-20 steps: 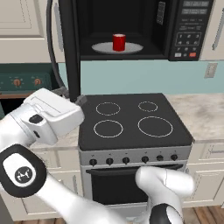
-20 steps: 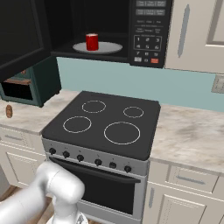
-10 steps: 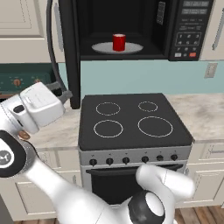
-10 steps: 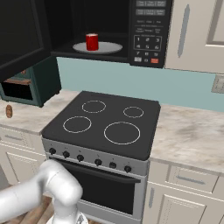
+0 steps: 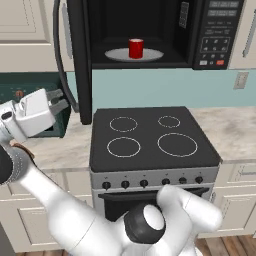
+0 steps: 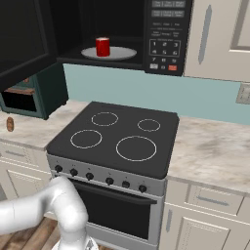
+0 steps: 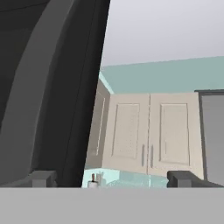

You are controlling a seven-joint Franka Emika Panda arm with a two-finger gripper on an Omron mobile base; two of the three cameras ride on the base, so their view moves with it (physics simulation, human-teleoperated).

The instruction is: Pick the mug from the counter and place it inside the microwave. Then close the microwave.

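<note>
The red mug [image 5: 136, 48] [image 6: 102, 46] stands upright on the white turntable plate [image 5: 150, 55] inside the black microwave [image 5: 215, 35] [image 6: 163, 36]. The microwave door [image 5: 80, 60] [image 6: 24, 44] hangs wide open to the left. My gripper [image 5: 59, 100] is open and holds nothing. It hovers left of the door, near the lower end of its curved handle [image 5: 59, 60]. In the hand view the dark door [image 7: 52, 87] looms at the left, and the gripper [image 7: 111, 179] has its fingertips [image 7: 41, 178] far apart. The mug is far from the gripper.
The black stovetop [image 5: 150, 137] [image 6: 117, 139] sits below the microwave, with marbled counter [image 5: 65, 145] [image 6: 215, 146] on both sides. A dark green toaster oven [image 6: 34, 95] stands on the left counter behind my hand. A brown bread [image 6: 10, 124] lies near it.
My hand has swung left and a little up, from over the stove's left edge to the outer side of the open door. The mug and the door have not moved.
</note>
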